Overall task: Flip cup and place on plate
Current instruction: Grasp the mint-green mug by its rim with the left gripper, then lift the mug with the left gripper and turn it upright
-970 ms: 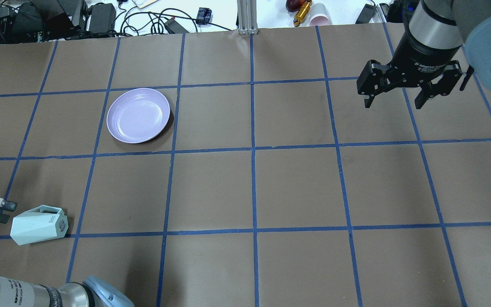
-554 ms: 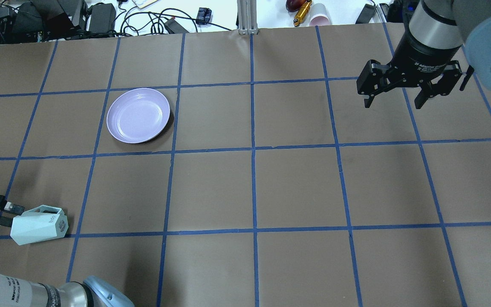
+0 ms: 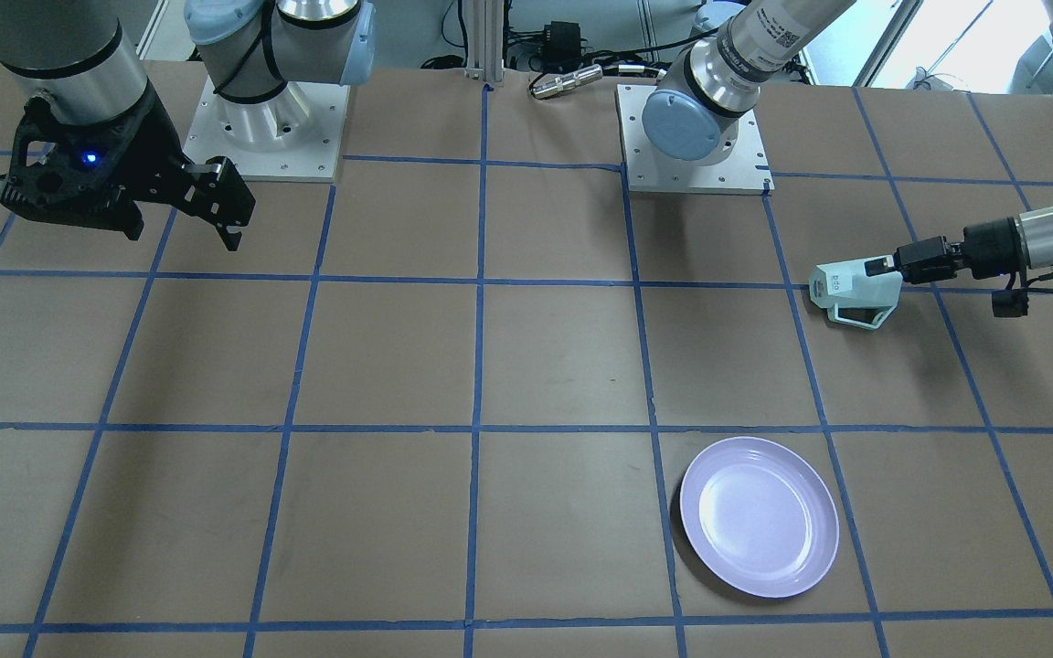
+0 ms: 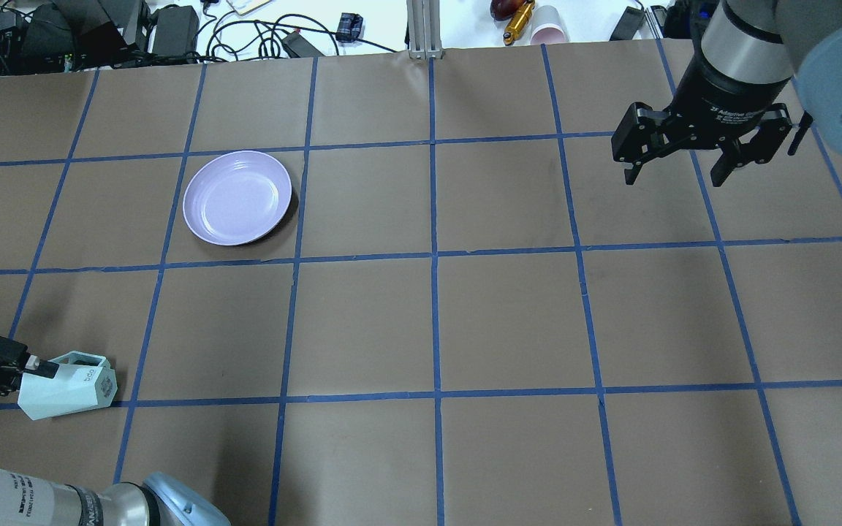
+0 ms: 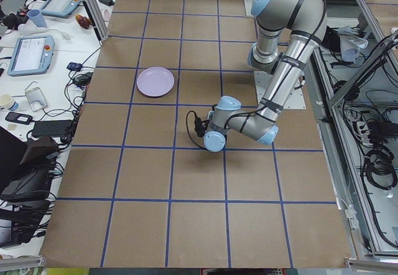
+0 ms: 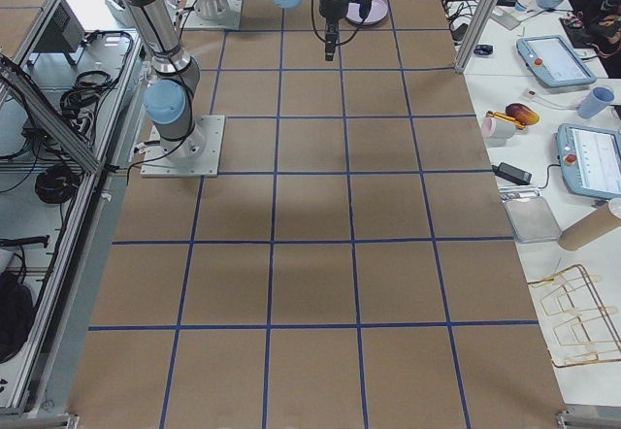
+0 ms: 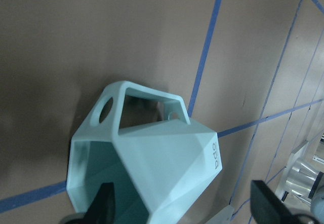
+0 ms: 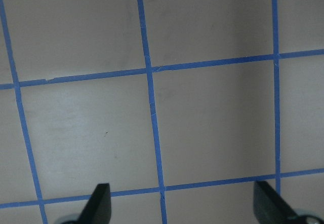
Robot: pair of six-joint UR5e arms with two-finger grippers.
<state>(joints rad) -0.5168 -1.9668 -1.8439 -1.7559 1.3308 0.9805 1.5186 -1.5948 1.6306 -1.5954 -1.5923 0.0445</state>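
The pale mint-green cup [image 4: 66, 387] lies on its side near the table's front left, mouth toward the left edge and handle on the far side. It also shows in the front view [image 3: 856, 291] and fills the left wrist view [image 7: 152, 168]. My left gripper [image 4: 32, 367] is open at the cup's mouth. One finger [image 7: 104, 203] is inside the mouth and the other [image 7: 268, 203] is outside the wall. The lavender plate [image 4: 237, 197] sits bare further back, also in the front view [image 3: 758, 516]. My right gripper [image 4: 677, 172] hangs open and empty above the far right.
Cables, power bricks and a pink paper cup [image 4: 549, 33] lie beyond the table's far edge, beside an aluminium post [image 4: 425, 29]. The two arm bases [image 3: 261, 119] [image 3: 696, 137] stand on the robot's side. Brown paper with a blue tape grid covers the table.
My left gripper has moved right to the cup's mouth, and one finger has gone inside it. The cup, the plate and the right arm have not moved.
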